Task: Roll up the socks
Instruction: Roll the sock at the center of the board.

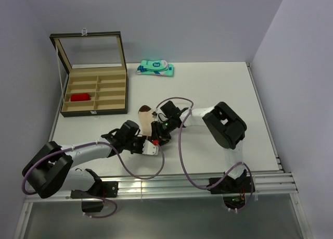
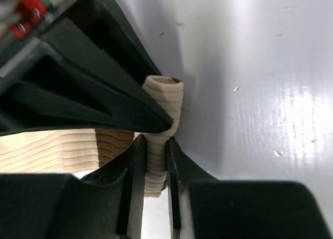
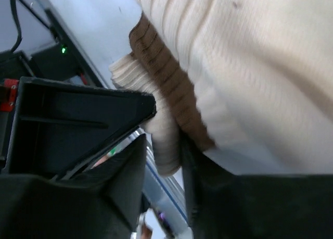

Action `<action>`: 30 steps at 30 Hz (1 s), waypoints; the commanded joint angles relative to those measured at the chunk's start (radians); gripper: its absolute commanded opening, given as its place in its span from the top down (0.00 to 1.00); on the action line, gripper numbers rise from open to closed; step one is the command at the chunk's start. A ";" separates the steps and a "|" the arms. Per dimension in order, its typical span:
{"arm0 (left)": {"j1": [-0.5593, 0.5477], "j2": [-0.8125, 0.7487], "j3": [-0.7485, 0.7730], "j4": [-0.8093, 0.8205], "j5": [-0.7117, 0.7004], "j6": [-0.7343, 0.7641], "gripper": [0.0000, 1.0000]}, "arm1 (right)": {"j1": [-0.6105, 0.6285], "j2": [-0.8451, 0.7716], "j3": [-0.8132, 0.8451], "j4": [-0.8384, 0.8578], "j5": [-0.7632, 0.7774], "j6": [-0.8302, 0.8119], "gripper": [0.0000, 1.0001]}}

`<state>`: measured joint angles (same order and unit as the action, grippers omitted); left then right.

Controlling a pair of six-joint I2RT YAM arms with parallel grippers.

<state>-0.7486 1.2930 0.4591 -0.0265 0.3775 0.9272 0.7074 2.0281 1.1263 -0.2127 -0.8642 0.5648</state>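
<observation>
sock [image 1: 79, 97] in box [image 1: 93, 112] far left, packet [image 1: 155, 68] right of box, second sock [image 1: 144, 116] on table [image 1: 218, 83], nearer

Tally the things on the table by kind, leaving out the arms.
Socks: 2, beige sock and red sock
Compartment box: 1
Teal-and-white packet: 1
Total: 4

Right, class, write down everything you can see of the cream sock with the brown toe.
The cream sock is ribbed knit fabric with a brown toe and a brown band near its cuff. It seems to rest on the white table, near its middle. Its cuff end is bunched into a narrow fold and pinched by the left gripper, shut on it, while the right gripper is opening to let go of it.
</observation>
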 commanded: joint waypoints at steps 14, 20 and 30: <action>0.265 0.412 0.436 -0.866 0.412 0.235 1.00 | -0.023 -0.592 -0.451 0.306 0.560 0.139 0.48; 0.296 0.640 0.637 -1.125 0.449 0.297 1.00 | 0.039 -0.827 -0.559 0.342 0.773 0.057 0.48; 0.302 0.950 0.857 -1.302 0.428 0.224 1.00 | 0.408 -0.682 -0.439 0.299 1.102 -0.155 0.48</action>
<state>-0.4438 2.1693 1.3075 -1.3113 0.9329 1.1503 1.0698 1.2835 0.6357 0.0635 0.0998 0.5030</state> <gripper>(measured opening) 0.228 0.519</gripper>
